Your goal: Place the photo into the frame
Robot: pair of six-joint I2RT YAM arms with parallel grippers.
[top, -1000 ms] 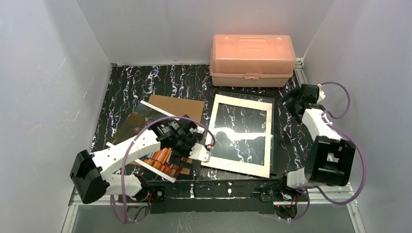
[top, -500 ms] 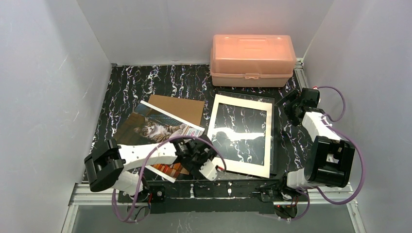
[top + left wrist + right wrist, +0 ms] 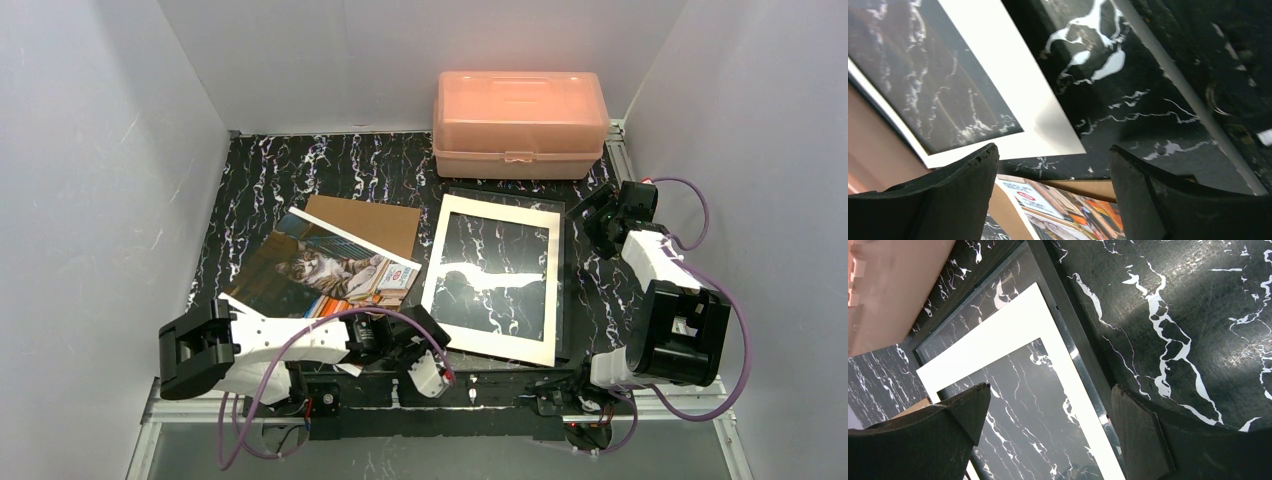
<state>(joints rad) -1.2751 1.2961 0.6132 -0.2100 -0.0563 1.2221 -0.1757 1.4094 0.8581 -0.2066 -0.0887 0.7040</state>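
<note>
The photo (image 3: 325,272) lies face up at the left centre of the top view. It is a print of a tabby-and-white cat among stacked books, with a white border, and it is turned at an angle. It lies on a brown backing board (image 3: 368,221) whose far edge shows beyond it. The left arm crosses the photo's near corner. The frame (image 3: 560,282) lies flat at the centre of the black marbled table (image 3: 260,180), just beside the photo. Only its thin black rim shows around a white mat (image 3: 488,345) that lies a little askew on the glass.

The left gripper (image 3: 1053,150) is low at the bottom centre of the top view, by the table's near edge. Its fingers (image 3: 948,195) stand well apart with nothing between them. It is above the bare table, off the mat's near corner. The right gripper (image 3: 1048,390) is at the right, over the frame's far right rim. Its jaws are spread wide and hold nothing.

A pink plastic box (image 3: 520,122) stands at the top centre beyond the frame. Its lid is down, and what it holds cannot be made out.
</note>
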